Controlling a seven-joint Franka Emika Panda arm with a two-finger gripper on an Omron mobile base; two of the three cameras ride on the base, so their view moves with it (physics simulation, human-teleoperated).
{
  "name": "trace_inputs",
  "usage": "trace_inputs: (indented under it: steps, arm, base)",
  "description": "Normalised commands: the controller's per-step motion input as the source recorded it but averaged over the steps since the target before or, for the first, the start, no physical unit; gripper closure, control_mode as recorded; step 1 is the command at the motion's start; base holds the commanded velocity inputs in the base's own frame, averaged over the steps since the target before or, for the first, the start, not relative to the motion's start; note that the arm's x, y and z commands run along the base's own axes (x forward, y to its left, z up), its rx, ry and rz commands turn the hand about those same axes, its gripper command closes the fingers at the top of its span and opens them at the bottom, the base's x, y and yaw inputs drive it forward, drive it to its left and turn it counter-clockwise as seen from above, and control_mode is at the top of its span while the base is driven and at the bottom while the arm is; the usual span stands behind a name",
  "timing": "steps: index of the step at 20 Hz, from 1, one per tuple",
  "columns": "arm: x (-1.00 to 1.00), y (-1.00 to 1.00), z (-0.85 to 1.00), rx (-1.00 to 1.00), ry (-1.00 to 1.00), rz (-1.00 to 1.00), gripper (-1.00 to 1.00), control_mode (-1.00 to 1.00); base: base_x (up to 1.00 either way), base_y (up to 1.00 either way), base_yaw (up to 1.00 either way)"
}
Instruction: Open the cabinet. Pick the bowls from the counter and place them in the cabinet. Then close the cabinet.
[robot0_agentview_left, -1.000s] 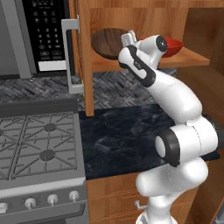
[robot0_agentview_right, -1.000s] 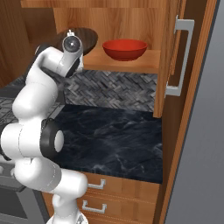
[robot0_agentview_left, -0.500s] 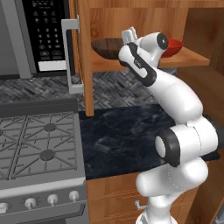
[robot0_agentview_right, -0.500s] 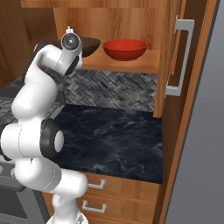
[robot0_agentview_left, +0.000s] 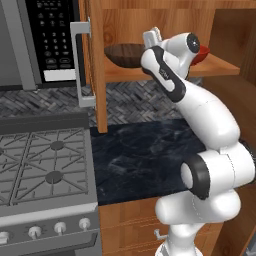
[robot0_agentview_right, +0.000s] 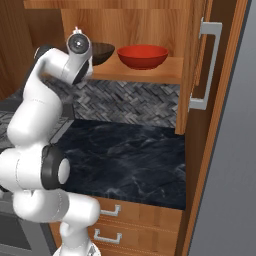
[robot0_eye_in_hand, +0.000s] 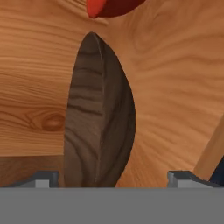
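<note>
Two bowls, and both are up on the cabinet's shelf: the dark wood-grain bowl (robot0_agentview_left: 125, 54) on the left half, the glossy red bowl (robot0_agentview_right: 142, 56) on the right half, near each other but not touching. That's one brown, one red. In my hand view the brown bowl (robot0_eye_in_hand: 98, 118) stands turned on its side because my wrist is rolled, and a sliver of the red one (robot0_eye_in_hand: 109, 6) peeks in at the top edge.

One cabinet (robot0_agentview_right: 150, 75), two doors, both swung open. The left door (robot0_agentview_left: 95, 65) shows its edge toward me with one grey bar handle (robot0_agentview_left: 80, 62) on it; the right door (robot0_agentview_right: 197, 65) stands out on the other side with its own grey handle (robot0_agentview_right: 207, 67).

My gripper (robot0_agentview_left: 152, 37) is up at shelf height, right in front of the brown bowl. My fingertips (robot0_eye_in_hand: 43, 178) sit wide apart at the bottom of the hand view, one on each side of the bowl, and nothing is clamped between them. I can't tell whether either tip grazes the bowl's rim.

Below me, the counter (robot0_agentview_left: 145, 150), one dark marbled slab, lies under the cabinet. To its left is one gas stove top (robot0_agentview_left: 42, 170) with a row of knobs (robot0_agentview_left: 35, 232), and above it one black microwave (robot0_agentview_left: 50, 40). Wooden drawers (robot0_agentview_right: 125, 222) with two small handles sit under the slab.
</note>
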Motion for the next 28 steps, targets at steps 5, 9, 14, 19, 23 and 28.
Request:
trace_inputs:
  steps: [5, 9, 14, 19, 23, 28]
  arm:
    - [-0.85, -0.29, 0.16, 0.00, 0.00, 0.00, -1.00, -1.00]
    - [-1.00, -0.31, 0.32, 0.00, 0.00, 0.00, -1.00, -1.00]
    - [-0.96, -0.17, 0.20, 0.01, -0.08, 0.00, -1.00, -1.00]
    - [-0.88, -0.17, 0.02, 0.00, -0.25, -0.09, -1.00, -1.00]
    - [-0.73, -0.35, 0.03, 0.00, -0.16, -0.15, -1.00, -1.00]
    - [-0.69, -0.30, 0.10, 0.00, -0.01, -0.23, -1.00, -1.00]
  base:
    - [0.00, 0.00, 0.00]
    - [0.00, 0.00, 0.00]
    - [0.00, 0.00, 0.00]
    - [0.00, 0.00, 0.00]
    - [0.00, 0.00, 0.00]
    - [0.00, 0.00, 0.00]
